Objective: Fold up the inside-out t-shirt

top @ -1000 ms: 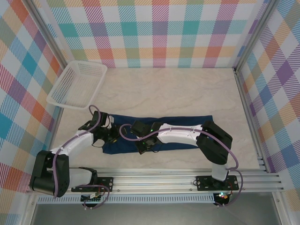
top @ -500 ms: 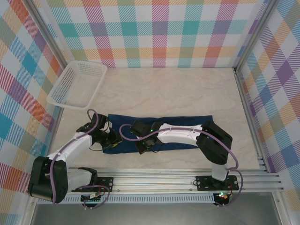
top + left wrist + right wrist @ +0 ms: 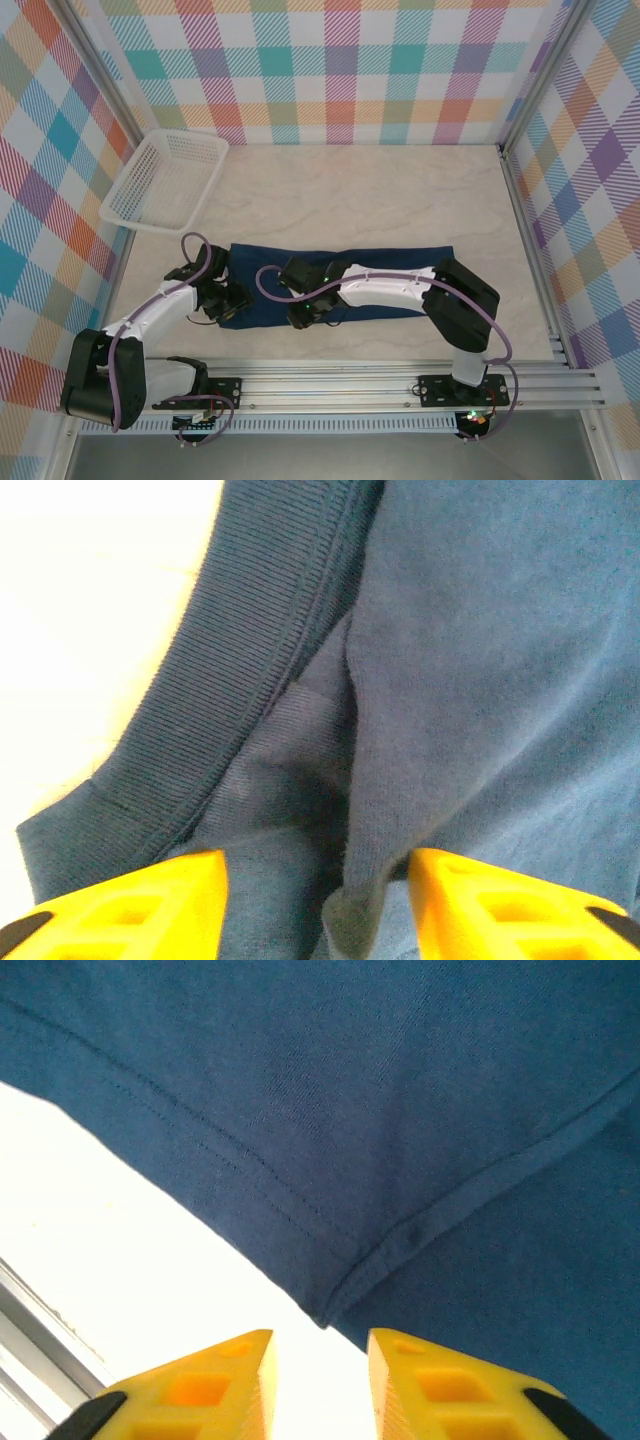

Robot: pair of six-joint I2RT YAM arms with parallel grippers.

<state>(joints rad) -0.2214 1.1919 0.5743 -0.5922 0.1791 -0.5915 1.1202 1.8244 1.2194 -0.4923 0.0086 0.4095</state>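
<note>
- Plaid walls in bright checks box in a pale marbled tabletop (image 3: 350, 190), with a white basket (image 3: 165, 182) sitting in the upper left of the overhead frame.
- Now to the inside-out t-shirt (image 3: 390, 262): it lies as a long navy band in the lower middle of the frame, its long axis running left to right.
- Left end effector (image 3: 228, 296) is right on the band's left end, and its yellow fingers (image 3: 150, 900) are spread wide over the cloth. A raised ridge of fabric stands between them, unclamped, with the ribbed collar (image 3: 230, 700) just above.
- Right end effector (image 3: 303, 316) sits at the band's near edge, left of its middle. Its fingers (image 3: 440, 1380) are parted only narrowly, and pale tabletop shows in the gap, so nothing is pinched.
- Just above that gap is a stitched hem corner (image 3: 325, 1310), very close to the tips.
- Key relation: most of the shirt stretches away to the right of both tools.
- My read: the left arm is nearer the collar end and the right arm nearer the hem edge, so an end-over fold would travel along that long axis.
</note>
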